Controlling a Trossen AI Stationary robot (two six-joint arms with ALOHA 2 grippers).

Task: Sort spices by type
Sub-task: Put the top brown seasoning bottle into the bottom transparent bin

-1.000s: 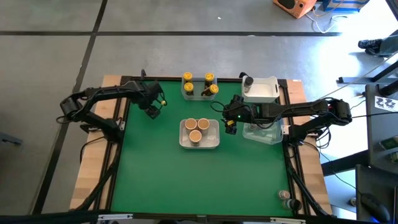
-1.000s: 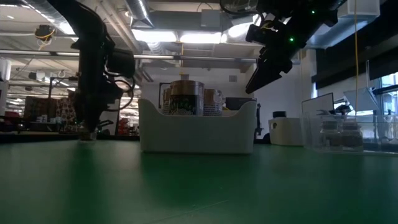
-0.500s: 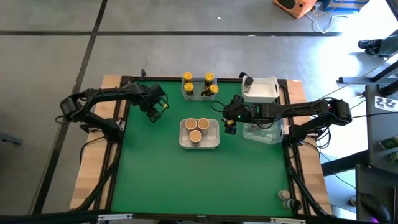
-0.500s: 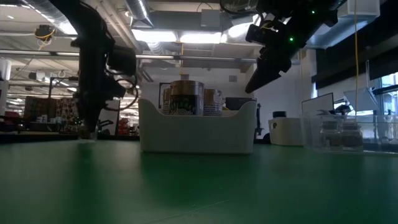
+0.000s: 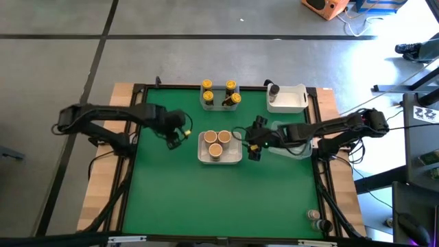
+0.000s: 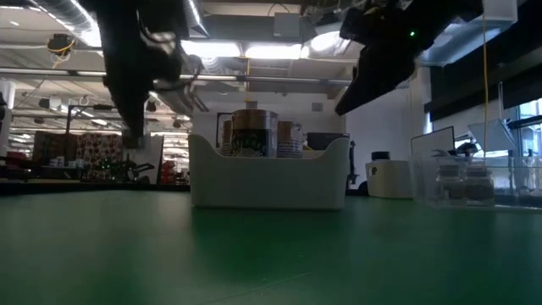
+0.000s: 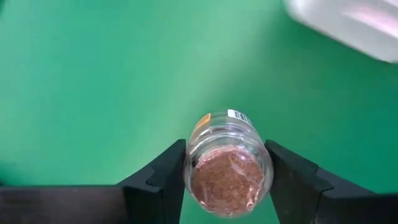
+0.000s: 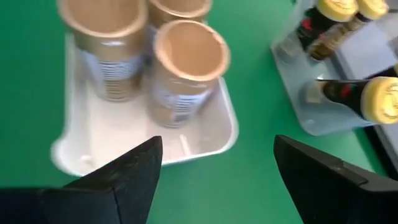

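Left gripper holds a spice jar squeezed between its fingers above the green table; right gripper, fingers apart, hovers beside the white tub.

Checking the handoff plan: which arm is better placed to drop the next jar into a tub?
Left. Its gripper already clamps a clear glass jar of reddish-brown spice, beside the white rectangular tub of tan-capped jars. The right gripper is open, holding nothing.
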